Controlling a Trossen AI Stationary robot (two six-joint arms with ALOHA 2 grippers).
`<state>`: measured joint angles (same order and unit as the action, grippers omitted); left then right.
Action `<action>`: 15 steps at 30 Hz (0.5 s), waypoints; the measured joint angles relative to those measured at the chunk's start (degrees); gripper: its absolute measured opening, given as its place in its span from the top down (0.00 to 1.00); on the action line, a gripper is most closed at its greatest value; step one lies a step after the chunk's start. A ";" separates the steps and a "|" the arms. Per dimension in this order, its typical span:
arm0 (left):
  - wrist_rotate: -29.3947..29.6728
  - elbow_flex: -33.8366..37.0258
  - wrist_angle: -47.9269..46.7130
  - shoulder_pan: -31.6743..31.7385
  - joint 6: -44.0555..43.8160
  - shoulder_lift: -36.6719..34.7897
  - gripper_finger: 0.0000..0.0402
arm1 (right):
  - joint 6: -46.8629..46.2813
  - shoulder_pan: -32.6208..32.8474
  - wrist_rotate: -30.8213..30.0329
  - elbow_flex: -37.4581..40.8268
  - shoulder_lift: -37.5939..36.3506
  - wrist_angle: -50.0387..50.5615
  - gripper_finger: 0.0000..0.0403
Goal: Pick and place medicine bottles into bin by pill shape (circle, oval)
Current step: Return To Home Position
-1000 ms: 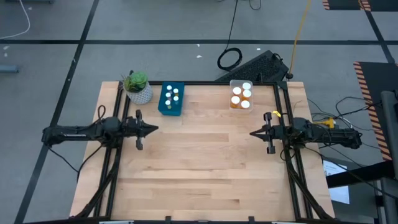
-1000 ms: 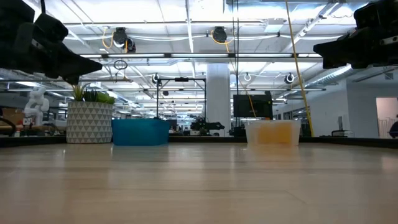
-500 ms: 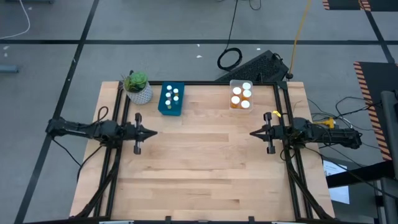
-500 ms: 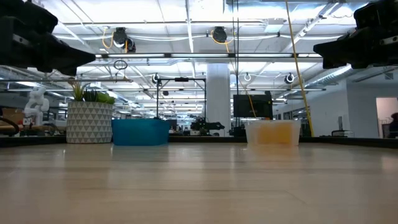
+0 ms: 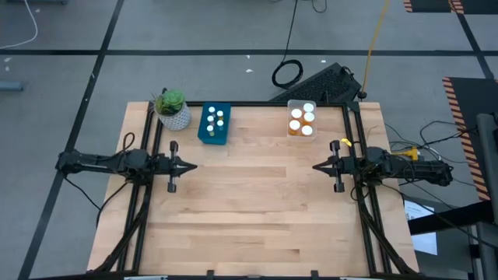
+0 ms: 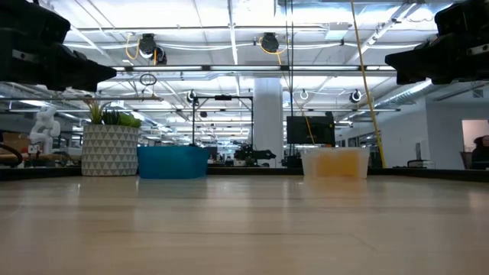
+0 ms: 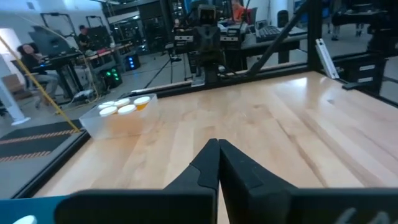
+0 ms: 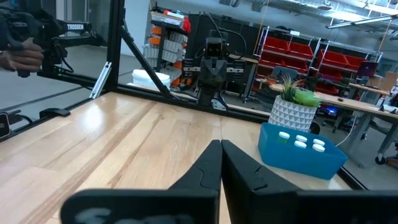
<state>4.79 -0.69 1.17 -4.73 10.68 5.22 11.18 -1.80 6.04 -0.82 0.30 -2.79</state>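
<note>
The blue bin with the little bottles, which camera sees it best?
The high view: it looks straight down into the blue bin, showing every white cap. The right wrist view shows a few caps, the low view only its wall, the left wrist view just a corner.

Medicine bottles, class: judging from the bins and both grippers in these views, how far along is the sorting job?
Done: the small pale medicine bottles sit in the blue bin and the orange-bodied bottles in the clear bin. In hand: nothing; the left gripper and right gripper are shut and empty above the table's sides. Left: no loose bottle shows on the wooden table, so sorting looks finished.
</note>
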 joint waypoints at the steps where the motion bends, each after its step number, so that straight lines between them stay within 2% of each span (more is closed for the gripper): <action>1: 0.46 0.00 0.04 0.00 0.02 -0.01 0.97 | 0.00 0.00 0.00 0.00 0.00 0.00 1.00; 7: 1.16 0.02 0.58 0.00 3.86 0.01 0.98 | 0.00 0.00 0.00 0.00 0.00 0.00 1.00; 15: 1.42 0.13 2.10 0.00 1.12 0.01 0.97 | 0.02 0.00 0.00 0.00 0.00 0.00 1.00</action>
<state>6.21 -0.56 3.27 -4.73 11.80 5.23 11.20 -1.80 6.04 -0.82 0.30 -2.79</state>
